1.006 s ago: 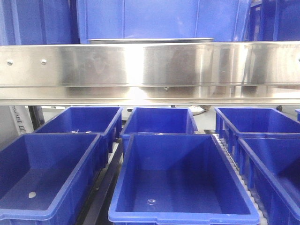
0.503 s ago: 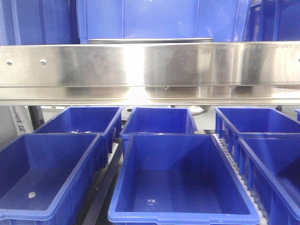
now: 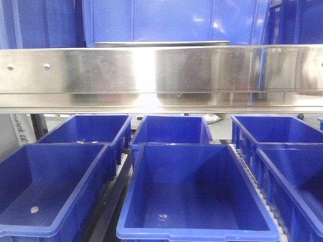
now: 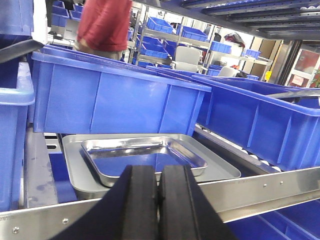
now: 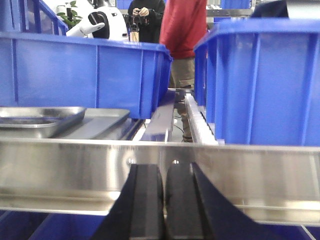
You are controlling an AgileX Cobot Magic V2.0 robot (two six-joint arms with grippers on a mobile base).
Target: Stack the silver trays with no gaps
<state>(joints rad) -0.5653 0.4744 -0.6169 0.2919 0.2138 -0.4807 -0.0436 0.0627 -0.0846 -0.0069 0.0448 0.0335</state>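
- While both of my arms hang back behind the steel rail, my left gripper has its two black fingers pressed together with nothing between them.
- My right gripper is likewise closed on nothing, its fingers side by side in front of the rail in the right wrist view.
- From my left wrist I see two silver trays: a smaller silver tray sits inside a larger silver tray, turned slightly askew so its edges do not run parallel with the bigger one's rim.
- Both trays lie on the shelf just beyond the rail, between a blue bin behind them and another blue bin to the right.
- From my right wrist the same trays appear at the left edge, the small one raised above the flat floor of the large one.
- From the front view only a thin rim of a tray shows above the rail, with open blue bins on the level below.
- A person in a red shirt stands beyond the bins.
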